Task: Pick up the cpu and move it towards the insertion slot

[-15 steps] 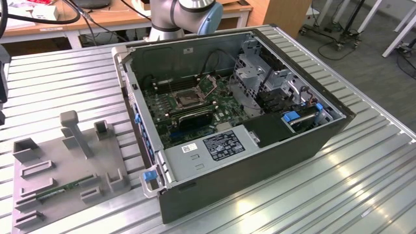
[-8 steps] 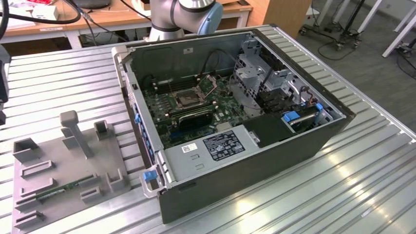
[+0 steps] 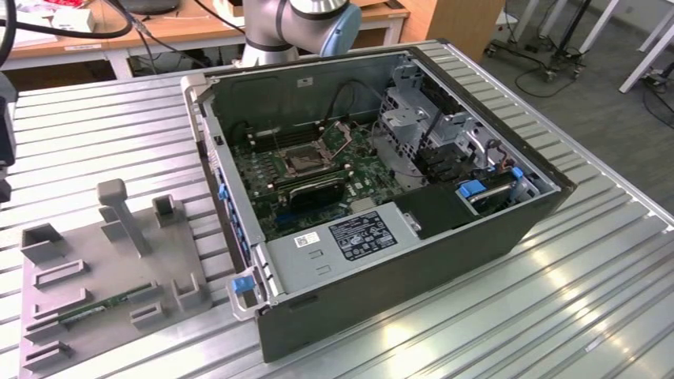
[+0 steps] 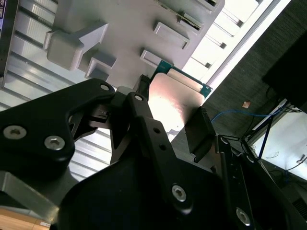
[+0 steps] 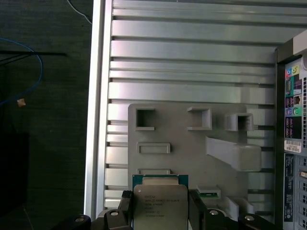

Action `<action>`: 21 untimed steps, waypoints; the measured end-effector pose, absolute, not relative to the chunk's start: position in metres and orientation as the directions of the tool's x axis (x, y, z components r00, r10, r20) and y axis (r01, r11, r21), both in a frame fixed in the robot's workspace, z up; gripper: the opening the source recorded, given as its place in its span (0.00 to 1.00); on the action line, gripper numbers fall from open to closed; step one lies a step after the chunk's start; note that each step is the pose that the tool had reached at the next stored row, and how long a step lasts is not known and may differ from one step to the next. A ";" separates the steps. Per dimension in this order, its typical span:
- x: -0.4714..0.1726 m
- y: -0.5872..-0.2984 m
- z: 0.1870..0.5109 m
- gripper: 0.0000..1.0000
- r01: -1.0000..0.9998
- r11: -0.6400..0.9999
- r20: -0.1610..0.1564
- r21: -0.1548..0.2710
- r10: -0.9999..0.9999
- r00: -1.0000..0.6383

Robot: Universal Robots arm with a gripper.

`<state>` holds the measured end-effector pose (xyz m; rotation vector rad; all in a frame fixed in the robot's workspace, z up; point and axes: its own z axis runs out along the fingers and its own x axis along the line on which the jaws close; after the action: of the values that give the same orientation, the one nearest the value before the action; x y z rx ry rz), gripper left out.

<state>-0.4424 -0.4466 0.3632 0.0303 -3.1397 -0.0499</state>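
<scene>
Matte black gripper with its two fingers clamped on the cpu, a flat square chip with a smooth silvery face and a green rim, held above the grey plastic tray of rectangular pockets. The insertion slot, a dark square framed in metal, sits well apart from the tray, inside the open computer case
</scene>
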 end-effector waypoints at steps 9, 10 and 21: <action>-0.438 -0.447 0.363 0.54 -0.019 0.999 0.001 0.032 -0.019 -1.000; -0.438 -0.447 0.363 0.54 -0.019 0.999 0.001 0.032 -0.019 -1.000; -0.430 -0.447 0.363 0.54 -0.019 0.999 0.001 0.032 -0.019 -1.000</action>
<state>-0.4296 -0.4466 0.3632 0.0302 -3.1397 -0.0500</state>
